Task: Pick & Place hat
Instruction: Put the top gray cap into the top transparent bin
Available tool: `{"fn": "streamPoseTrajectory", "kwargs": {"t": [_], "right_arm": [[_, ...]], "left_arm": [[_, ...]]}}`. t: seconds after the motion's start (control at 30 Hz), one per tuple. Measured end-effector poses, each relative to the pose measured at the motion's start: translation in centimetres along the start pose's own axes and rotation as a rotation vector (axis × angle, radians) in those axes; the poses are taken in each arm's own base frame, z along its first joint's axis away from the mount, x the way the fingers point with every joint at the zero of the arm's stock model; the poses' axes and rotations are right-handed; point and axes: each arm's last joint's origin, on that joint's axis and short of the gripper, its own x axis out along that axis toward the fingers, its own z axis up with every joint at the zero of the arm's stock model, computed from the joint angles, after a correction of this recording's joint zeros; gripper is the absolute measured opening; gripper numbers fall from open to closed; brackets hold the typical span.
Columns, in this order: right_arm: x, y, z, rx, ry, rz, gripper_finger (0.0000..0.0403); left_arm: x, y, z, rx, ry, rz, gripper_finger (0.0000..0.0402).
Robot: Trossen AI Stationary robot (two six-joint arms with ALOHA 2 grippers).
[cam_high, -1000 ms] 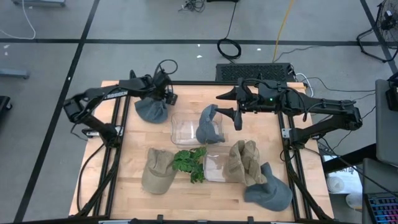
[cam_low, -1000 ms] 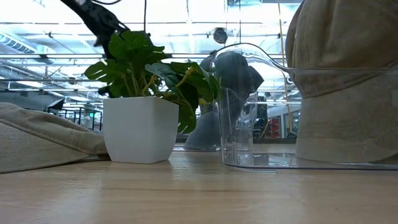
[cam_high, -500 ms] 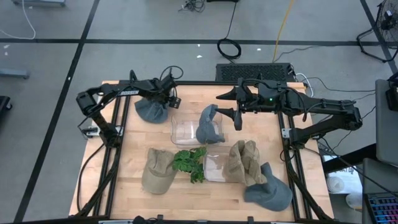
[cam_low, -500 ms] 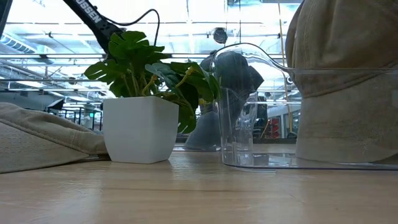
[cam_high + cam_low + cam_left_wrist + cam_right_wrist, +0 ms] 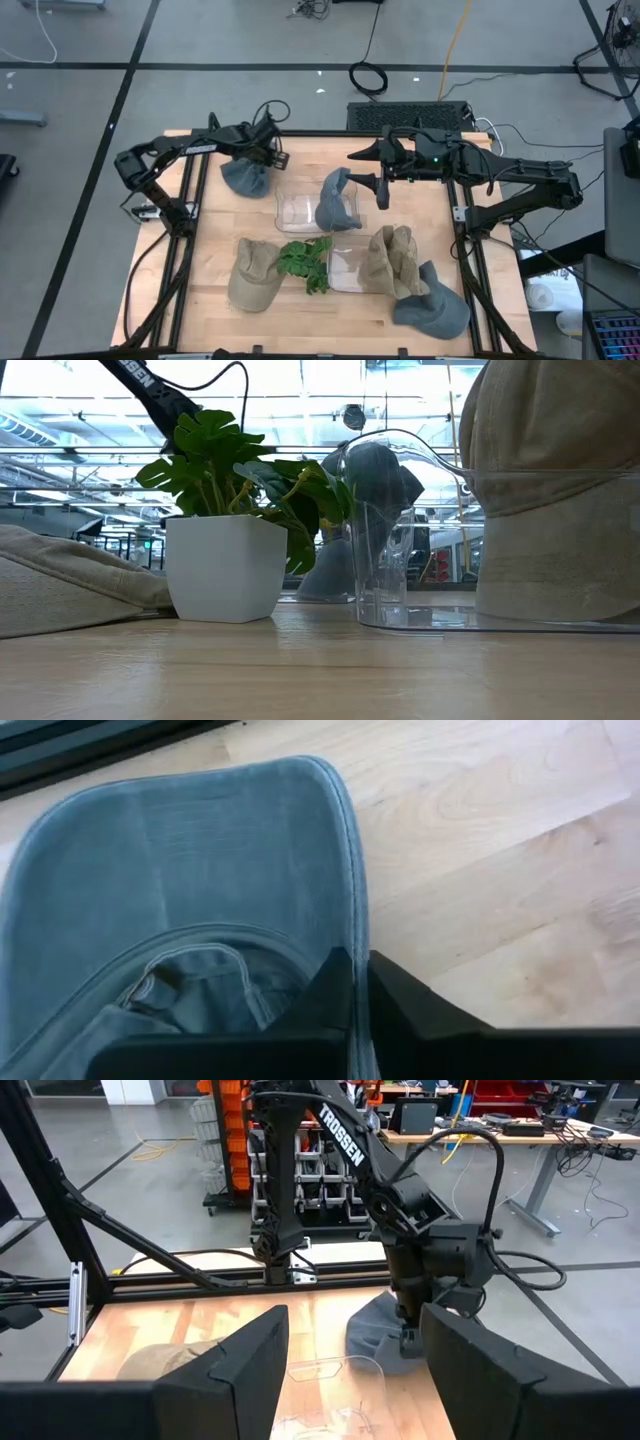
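A grey-blue hat (image 5: 245, 177) lies at the table's far left, its inside turned up (image 5: 190, 970). My left gripper (image 5: 272, 158) stands at its right side, shut on its brim. My right gripper (image 5: 381, 187) hangs open with nothing between its fingers (image 5: 355, 1380), just right of a second grey-blue hat (image 5: 338, 200), which leans in a clear container (image 5: 300, 208). My left gripper pinches the side edge of the hat's brim (image 5: 352, 925) between its two fingers (image 5: 330, 985). The fingers point down at the table and meet the edge from the hat's right side. The hat lies on the tabletop, brim raised.
A potted plant (image 5: 305, 262) stands mid-table in a white pot (image 5: 226, 565), with a tan hat (image 5: 255, 275) to its left. A second clear container (image 5: 345, 270) holds another tan hat (image 5: 392, 260), and a grey-blue hat (image 5: 432, 308) lies at the near right. Bare wood (image 5: 420, 215) shows at the far right.
My left gripper has shut on the hat's brim edge at the table's far left, and its arm has shifted a little. The hat stays on the table.
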Motion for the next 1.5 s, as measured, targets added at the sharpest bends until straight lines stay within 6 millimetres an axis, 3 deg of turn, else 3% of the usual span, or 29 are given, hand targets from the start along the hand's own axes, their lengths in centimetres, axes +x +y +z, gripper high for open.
{"fn": "streamPoseTrajectory", "kwargs": {"t": [0.13,0.5,0.73,1.03,1.27,1.5], "right_arm": [[0.0,0.0,0.0,0.01,0.0,0.0,0.0217],[0.0,0.0,0.0,0.042,-0.005,-0.002,0.0217],[0.0,0.0,0.2,0.036,-0.016,-0.002,0.0217],[0.0,0.0,0.2,0.035,-0.017,-0.006,0.0217],[0.0,-0.5,0.2,0.052,-0.027,-0.159,0.0217],[-0.1,-0.7,1.0,0.149,-0.112,-0.165,0.0224]], "left_arm": [[-1.8,0.1,-0.1,-0.009,-0.011,-0.04,0.001],[-11.6,1.3,-0.6,-0.063,-0.292,-0.186,0.001],[-16.0,2.4,-1.7,-0.096,-0.433,-0.278,0.001],[-20.3,2.8,-2.1,-0.123,-0.637,-0.5,0.001],[-22.5,2.7,-2.1,-0.115,-0.738,-0.674,0.001],[-24.2,2.9,-2.4,-0.088,-0.815,-0.773,0.001]]}}
